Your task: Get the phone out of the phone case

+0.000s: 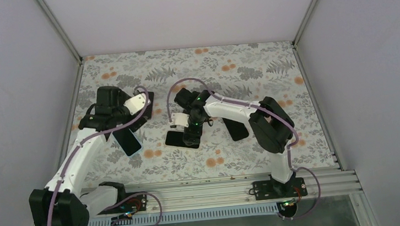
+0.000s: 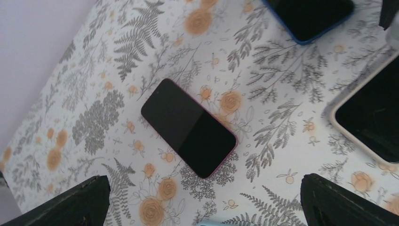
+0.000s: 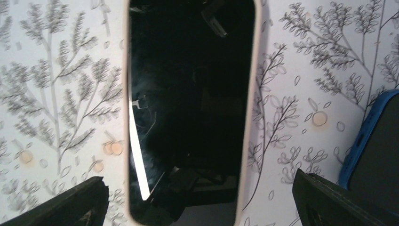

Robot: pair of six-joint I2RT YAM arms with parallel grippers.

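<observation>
On the table (image 1: 248,64) with the flower pattern lie four phones, all with the dark screen up. The phone (image 3: 188,94) in the middle sits inside its cream case (image 3: 251,113), whose pale rim goes all around the glass. It lies flat, directly under the right pincer (image 3: 197,188). This pincer has its two fingers wide apart, one on each long side of the phone. Neither finger touches the case, and it holds nothing.

The left pincer (image 2: 203,197) is also spread wide and grips nothing. It hangs above the left part of the table. Below it lies a pink-edged phone (image 2: 188,134), turned diagonally, between the two fingers in the wrist view and apart from both.

A blue-cased phone (image 2: 308,16) lies on the right side of the table, near the cream one but not touching it. From the right wrist only its blue corner shows, beside the right finger.
</observation>
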